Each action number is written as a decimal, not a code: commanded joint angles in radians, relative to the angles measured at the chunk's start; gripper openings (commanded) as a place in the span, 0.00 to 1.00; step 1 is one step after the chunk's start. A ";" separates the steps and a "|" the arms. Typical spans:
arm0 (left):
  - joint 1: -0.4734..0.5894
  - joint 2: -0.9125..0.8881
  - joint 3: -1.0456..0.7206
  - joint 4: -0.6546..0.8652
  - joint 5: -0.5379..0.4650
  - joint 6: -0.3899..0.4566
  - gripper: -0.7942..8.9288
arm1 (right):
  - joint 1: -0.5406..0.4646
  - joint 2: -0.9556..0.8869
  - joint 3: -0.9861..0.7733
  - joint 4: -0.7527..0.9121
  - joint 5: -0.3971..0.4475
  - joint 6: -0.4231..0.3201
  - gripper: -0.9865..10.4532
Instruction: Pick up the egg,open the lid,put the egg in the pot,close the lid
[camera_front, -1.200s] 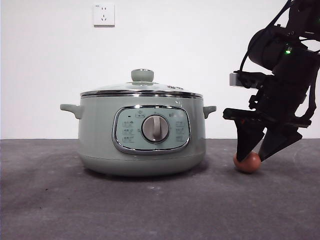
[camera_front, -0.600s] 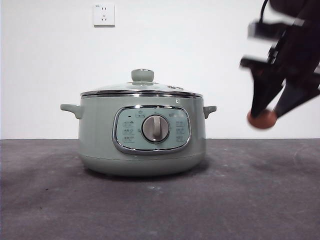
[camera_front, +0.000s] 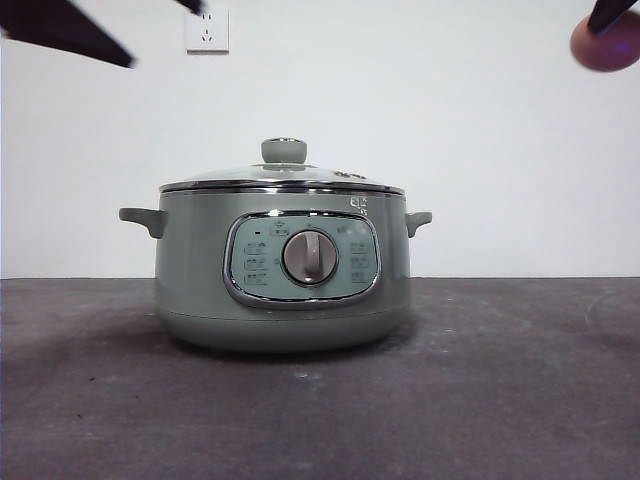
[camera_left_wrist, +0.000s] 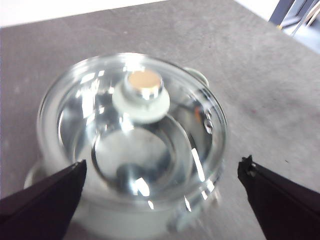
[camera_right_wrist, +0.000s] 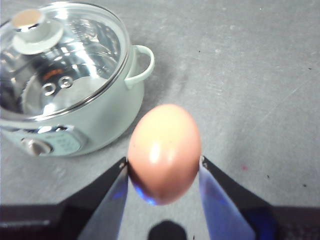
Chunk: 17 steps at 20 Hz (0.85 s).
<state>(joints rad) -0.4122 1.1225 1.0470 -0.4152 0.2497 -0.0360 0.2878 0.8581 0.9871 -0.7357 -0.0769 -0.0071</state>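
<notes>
The pale green pot (camera_front: 283, 268) stands mid-table with its glass lid (camera_front: 283, 176) seated and the knob (camera_front: 284, 151) on top. High at the front view's top right corner, the reddish-brown egg (camera_front: 606, 42) hangs clamped in my right gripper (camera_right_wrist: 164, 170), well above and to the right of the pot (camera_right_wrist: 75, 100). My left gripper (camera_left_wrist: 162, 182) is open, its jaws spread wide above the lid (camera_left_wrist: 132, 125), straddling it from overhead with the knob (camera_left_wrist: 141, 92) beyond them. One dark jaw (camera_front: 65, 30) of the left gripper streaks across the front view's top left corner.
A white wall socket (camera_front: 207, 30) sits on the back wall above the pot. The dark grey table (camera_front: 500, 380) stretches to both sides of the pot. The pot's two side handles (camera_front: 140, 218) stick out left and right.
The right gripper has lifted the egg off the table, up to the top right corner. The left gripper has come into view at the top left.
</notes>
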 joint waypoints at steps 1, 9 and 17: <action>-0.040 0.154 0.112 0.019 -0.056 0.065 0.85 | 0.002 -0.029 0.000 -0.025 -0.003 0.009 0.07; -0.068 0.492 0.320 0.080 -0.097 0.085 0.85 | 0.002 -0.068 0.000 -0.047 -0.056 0.031 0.07; -0.077 0.543 0.320 0.123 -0.117 0.080 0.71 | 0.002 -0.067 0.000 -0.041 -0.055 0.036 0.07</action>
<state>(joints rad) -0.4850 1.6497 1.3670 -0.3016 0.1333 0.0345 0.2878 0.7944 0.9871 -0.7872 -0.1299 0.0166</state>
